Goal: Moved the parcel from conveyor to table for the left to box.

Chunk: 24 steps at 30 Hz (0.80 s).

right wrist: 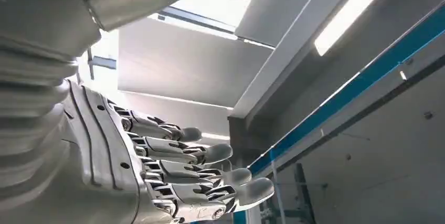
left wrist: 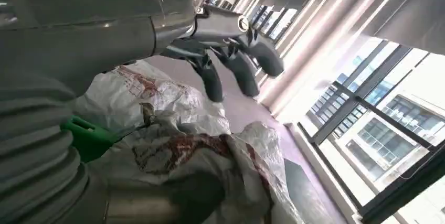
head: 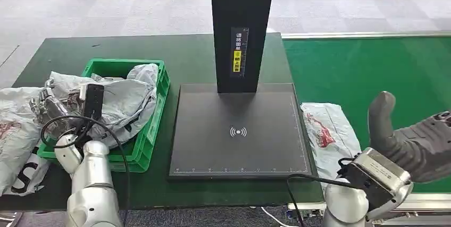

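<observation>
A white-grey parcel (head: 328,134) with red print lies flat at the left edge of the green conveyor (head: 367,67), just right of the black scanner plate. My right hand (head: 409,142) hovers to the right of the parcel and apart from it, thumb up and fingers straight, holding nothing. In the right wrist view the right hand (right wrist: 173,166) is spread towards the ceiling. My left hand (head: 49,104) is over the bagged parcels at the green crate's (head: 154,118) left side. Its fingers (left wrist: 236,64) stretch out above the crumpled bags (left wrist: 183,150), gripping nothing.
A black scanner plate (head: 239,131) with a tall black column (head: 242,30) stands on the right part of the dark green table (head: 58,51). Another white bag (head: 16,131) lies at the table's left edge, beside the crate.
</observation>
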{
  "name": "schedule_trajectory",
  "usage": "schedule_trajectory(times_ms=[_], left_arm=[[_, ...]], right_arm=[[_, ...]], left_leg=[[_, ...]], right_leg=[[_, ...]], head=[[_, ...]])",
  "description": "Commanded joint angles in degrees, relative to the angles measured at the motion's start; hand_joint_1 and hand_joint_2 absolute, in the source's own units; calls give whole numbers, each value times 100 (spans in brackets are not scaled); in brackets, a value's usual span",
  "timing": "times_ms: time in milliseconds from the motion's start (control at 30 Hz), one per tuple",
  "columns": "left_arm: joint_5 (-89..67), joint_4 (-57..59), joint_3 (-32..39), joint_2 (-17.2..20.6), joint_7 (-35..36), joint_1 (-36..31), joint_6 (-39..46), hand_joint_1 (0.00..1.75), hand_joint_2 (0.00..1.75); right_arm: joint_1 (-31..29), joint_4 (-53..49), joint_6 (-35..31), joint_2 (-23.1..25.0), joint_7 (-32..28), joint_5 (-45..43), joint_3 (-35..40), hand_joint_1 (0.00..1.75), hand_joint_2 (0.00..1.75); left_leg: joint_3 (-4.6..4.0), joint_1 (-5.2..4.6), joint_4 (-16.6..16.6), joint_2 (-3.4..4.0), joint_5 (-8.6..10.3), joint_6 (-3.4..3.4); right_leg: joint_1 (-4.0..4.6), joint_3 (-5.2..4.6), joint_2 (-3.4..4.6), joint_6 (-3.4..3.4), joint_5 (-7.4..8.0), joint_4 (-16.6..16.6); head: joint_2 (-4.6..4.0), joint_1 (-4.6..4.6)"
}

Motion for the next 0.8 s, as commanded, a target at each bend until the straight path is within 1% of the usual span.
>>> schedule_trajectory(times_ms=[33, 300, 467, 500, 533, 767, 800], left_arm=[[2, 128, 592, -15, -4, -275, -13, 0, 175], [2, 128, 592, -15, -4, -275, -13, 0, 175], [868, -652, 700, -15, -871, -140, -13, 0, 175], [945, -715, 678, -15, -938, -130, -13, 0, 175], [1106, -887, 573, -15, -1061, -78, -13, 0, 175], [1479, -1358, -7, -15, -955, 162, -13, 0, 175], [1890, -1429, -101, -15, -1253, 195, -13, 0, 175]], right_arm=[[370, 304, 2, 278, 8, -8, 82, 0, 175], [370, 304, 2, 278, 8, -8, 82, 0, 175], [208, 840, 2, 278, 225, 169, -26, 0, 175], [180, 920, 2, 278, 224, 163, -62, 0, 175], [142, 1055, 2, 278, 203, 128, -167, 0, 175], [120, 1221, 2, 278, 242, 166, -359, 0, 175], [138, 1188, 2, 278, 332, 240, -421, 0, 175]], left_leg=[[15, 5, -10, 0, 0, -1], [13, 4, -9, -2, 0, -2], [23, 9, -16, 15, -2, -1], [19, 9, -11, 16, -3, -1], [26, 10, -17, 17, -2, -1], [16, 7, -12, 1, 0, 0], [19, 12, -16, -2, 2, 0]], right_leg=[[7, 17, -5, -4, 0, -13], [5, 15, -7, -5, -1, -10], [10, 22, 9, -5, 4, -20], [9, 18, 12, -4, 3, -15], [10, 24, 12, -6, 4, -20], [8, 18, -3, -3, 0, -12], [13, 25, -8, -4, 2, -21]], head=[[0, -2], [0, 0], [0, -2], [0, 0], [0, -2], [0, -2], [0, -2]])
